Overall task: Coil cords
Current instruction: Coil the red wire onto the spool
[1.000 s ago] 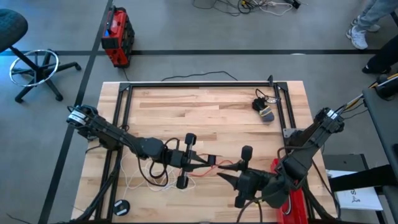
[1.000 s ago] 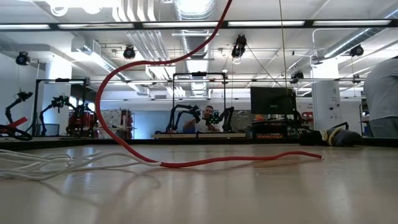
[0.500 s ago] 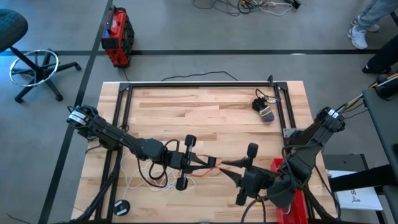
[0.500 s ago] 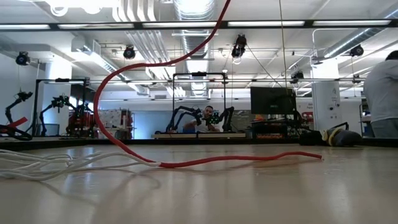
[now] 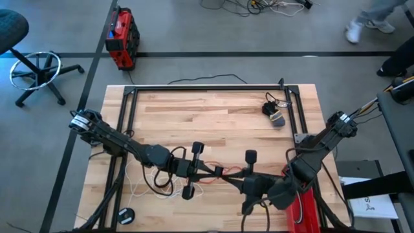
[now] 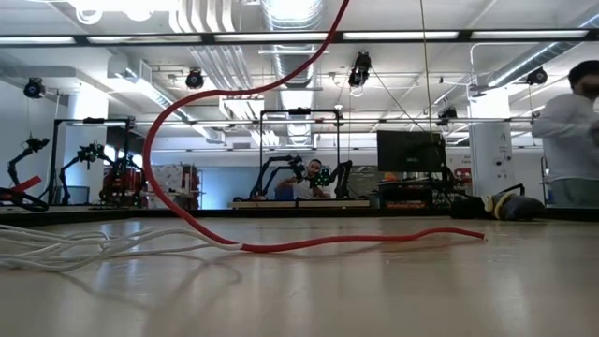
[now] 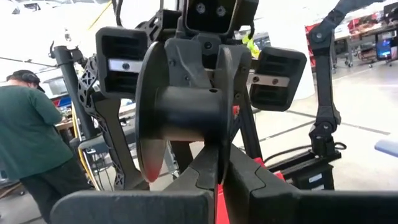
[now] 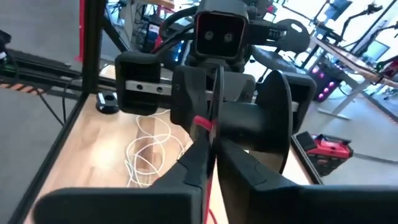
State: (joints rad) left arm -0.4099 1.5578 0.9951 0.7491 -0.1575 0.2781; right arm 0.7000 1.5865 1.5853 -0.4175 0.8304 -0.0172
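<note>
The red cord [image 5: 228, 173] runs between my two grippers near the table's front middle. In the low view it climbs in a tall loop [image 6: 154, 140], and its free end [image 6: 468, 235] lies on the wood. My left gripper [image 5: 217, 171] and my right gripper [image 5: 236, 180] face each other tip to tip, the left shut on the rim of a dark spool, the right on the red cord. A white cord [image 5: 138, 188] lies in loose loops at the front left, beside a black cord loop [image 5: 157, 186]. The dark spool [image 7: 180, 112] shows between the two grippers; my left gripper carries it. My left gripper pinches the dark spool by its rim between the free ends of its two fingers, coming level from the table's left. The spool is clear of the wood. My right gripper pinches the red cord [image 8: 208, 202] between its two fingers, coming level from the table's right. Its own fingers hide the rest of the hold.
A black metal frame [image 5: 207, 87] borders the tabletop. A small dark bundle with a black cord [image 5: 275, 116] lies at the far right. A black round disc [image 5: 126, 215] sits at the front left and a red object [image 5: 304, 207] at the right edge. A person [image 6: 571, 140] moves in the room.
My right gripper has shifted a little toward the table's left, closing on my left gripper. The visible stretch of red cord between them has grown shorter. The tall red loop has barely stirred.
</note>
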